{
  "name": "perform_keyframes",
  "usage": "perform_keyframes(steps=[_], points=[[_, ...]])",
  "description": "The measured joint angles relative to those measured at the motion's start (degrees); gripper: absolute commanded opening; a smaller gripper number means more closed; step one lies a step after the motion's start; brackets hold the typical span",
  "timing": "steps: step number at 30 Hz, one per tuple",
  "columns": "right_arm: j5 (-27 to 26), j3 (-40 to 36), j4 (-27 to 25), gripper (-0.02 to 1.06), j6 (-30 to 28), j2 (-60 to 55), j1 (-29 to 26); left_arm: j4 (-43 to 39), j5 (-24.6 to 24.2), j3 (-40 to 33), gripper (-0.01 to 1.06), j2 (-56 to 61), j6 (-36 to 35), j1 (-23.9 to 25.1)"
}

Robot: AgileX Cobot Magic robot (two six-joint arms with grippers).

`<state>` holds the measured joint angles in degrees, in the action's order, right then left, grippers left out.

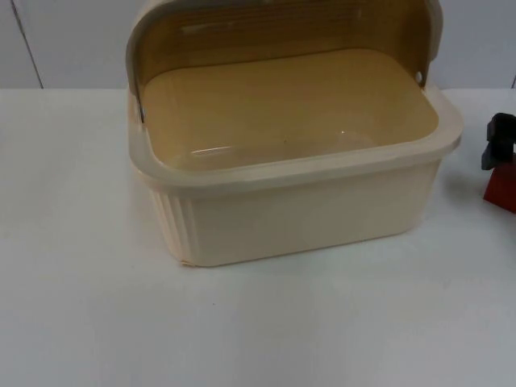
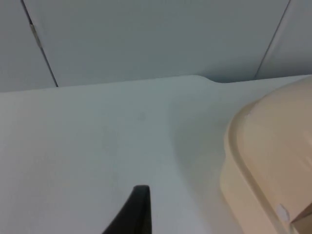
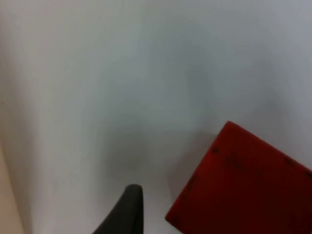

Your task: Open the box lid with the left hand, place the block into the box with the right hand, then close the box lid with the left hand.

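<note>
Standing open at frame centre, the cream plastic box (image 1: 298, 201) faces the right gripper (image 1: 498, 145) above the red block (image 1: 503, 189), jaws' state unclear.

The scene is viewed from above and forward in the top view, with the box (image 1: 290, 161) seen close and the table (image 1: 81, 306) ending at the partition wall (image 1: 72, 40); the box's rounded outside is shared with the left wrist view; the red block (image 3: 243, 185), seen closely in the right wrist view, is shared likewise.
</note>
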<state>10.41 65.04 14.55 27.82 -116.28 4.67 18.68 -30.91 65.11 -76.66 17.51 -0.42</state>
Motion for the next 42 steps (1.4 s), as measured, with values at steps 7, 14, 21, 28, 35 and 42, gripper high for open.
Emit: perform_keyframes(steps=[7,14,21,28,35,42], points=[[1.2,3.3,0.0,1.04,0.1,-2.8,0.1,0.0,0.1,0.0,1.05,0.0,0.0,0.0],[3.1,3.8,0.1,0.77,0.2,-3.2,0.9,-0.5,0.4,0.0,1.05,0.0,0.0,0.0],[3.6,3.8,0.1,0.19,0.9,-3.4,1.1,-1.0,0.4,0.0,1.05,0.0,0.0,0.0],[4.4,3.8,0.1,0.00,1.0,-3.4,1.2,-1.6,0.4,0.0,1.05,0.0,0.0,0.0],[6.2,3.8,0.1,0.00,1.0,-0.1,1.2,-2.4,0.4,0.0,1.05,0.0,0.0,0.0],[7.2,3.8,2.5,0.00,0.9,8.3,1.2,-2.4,0.4,0.0,1.05,0.0,0.0,0.0]])
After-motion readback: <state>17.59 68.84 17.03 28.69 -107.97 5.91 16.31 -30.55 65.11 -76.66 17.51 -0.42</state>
